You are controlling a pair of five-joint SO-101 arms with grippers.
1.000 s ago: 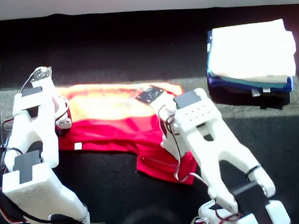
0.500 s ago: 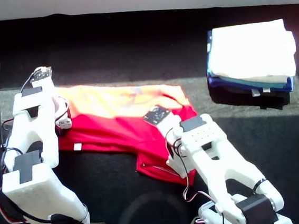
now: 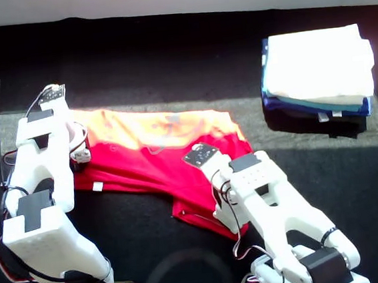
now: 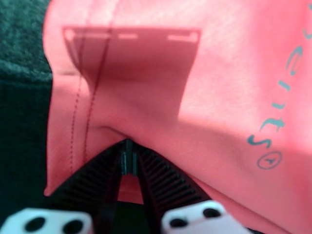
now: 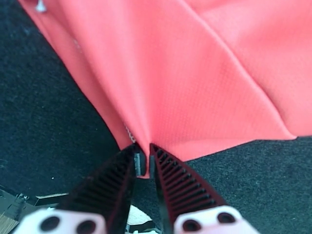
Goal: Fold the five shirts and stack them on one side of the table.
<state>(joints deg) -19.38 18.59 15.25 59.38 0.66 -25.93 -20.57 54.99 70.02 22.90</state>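
A red shirt [image 3: 143, 156] lies partly folded across the middle of the dark table; its far half is sunlit. My left gripper [image 4: 127, 158] is shut on a fold of the red shirt [image 4: 204, 87] at its left edge, beside a sewn hem and a tag. My right gripper [image 5: 142, 155] is shut on the near edge of the red shirt [image 5: 195, 73], pinching a pleat. In the high view the right arm [image 3: 260, 188] sits over the shirt's near right corner. A stack of folded shirts [image 3: 316, 69], white on top and blue under it, stands at the far right.
Black cloth [image 3: 133, 53] covers the table, with bare room behind the red shirt and between it and the stack. A white wall edge runs along the back. Both arm bases stand at the front edge.
My right arm has drawn back toward the front, dragging the shirt's right side with it. The far part of the shirt now lies uncovered. The left arm has kept still.
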